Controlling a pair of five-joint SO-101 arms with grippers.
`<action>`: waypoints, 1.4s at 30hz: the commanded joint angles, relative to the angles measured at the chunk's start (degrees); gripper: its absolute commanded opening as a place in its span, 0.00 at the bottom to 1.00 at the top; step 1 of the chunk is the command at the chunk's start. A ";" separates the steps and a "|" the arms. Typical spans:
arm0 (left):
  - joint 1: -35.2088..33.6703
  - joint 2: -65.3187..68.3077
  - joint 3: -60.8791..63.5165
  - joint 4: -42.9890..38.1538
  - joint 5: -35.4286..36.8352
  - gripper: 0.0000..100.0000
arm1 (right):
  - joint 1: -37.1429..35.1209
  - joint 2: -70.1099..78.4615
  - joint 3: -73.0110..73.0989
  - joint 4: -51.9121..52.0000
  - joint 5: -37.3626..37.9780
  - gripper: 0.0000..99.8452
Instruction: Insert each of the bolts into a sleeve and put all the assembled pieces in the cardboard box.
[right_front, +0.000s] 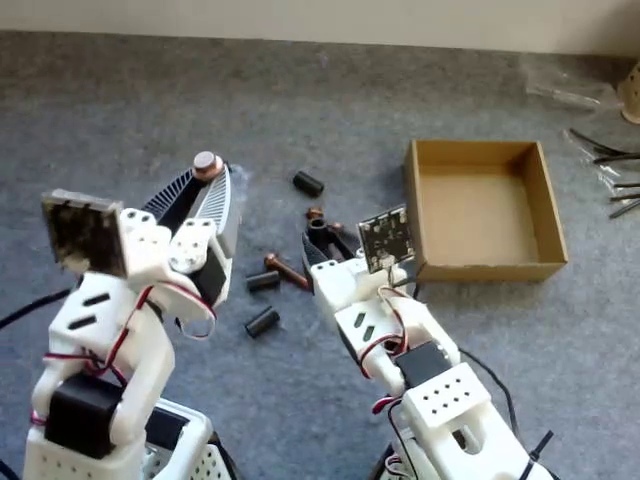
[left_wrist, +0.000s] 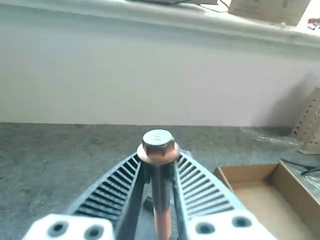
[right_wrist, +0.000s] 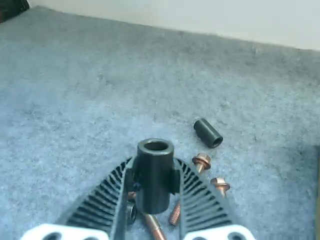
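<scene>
On grey carpet (right_front: 120, 110) below a pale wall (left_wrist: 150, 75), left claw (left_wrist: 158, 162) grips a bolt (left_wrist: 158, 143), right claw (right_wrist: 155, 166) a sleeve (right_wrist: 154, 185).

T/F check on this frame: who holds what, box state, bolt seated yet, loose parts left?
1. The left gripper is shut on a bolt. True.
2. The right gripper is open and empty. False: it is shut on a black sleeve.
3. The cardboard box already holds assembled pieces. False: nothing lies in it.
4. The held bolt is seated in the held sleeve. False: they are apart, each in its own gripper.
5. Parts lie on the grey carpet between the arms, such as a loose sleeve and a loose bolt. True.
</scene>
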 joint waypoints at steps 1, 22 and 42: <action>0.04 -3.47 3.47 -6.51 1.76 0.01 | -0.66 -1.19 -0.57 -2.59 1.23 0.00; 8.84 -4.00 9.36 -11.08 -2.02 0.01 | -6.55 -27.38 8.13 3.47 15.91 0.00; 14.20 -15.34 19.03 -14.24 -3.96 0.01 | -6.90 -30.11 11.21 3.56 15.91 0.00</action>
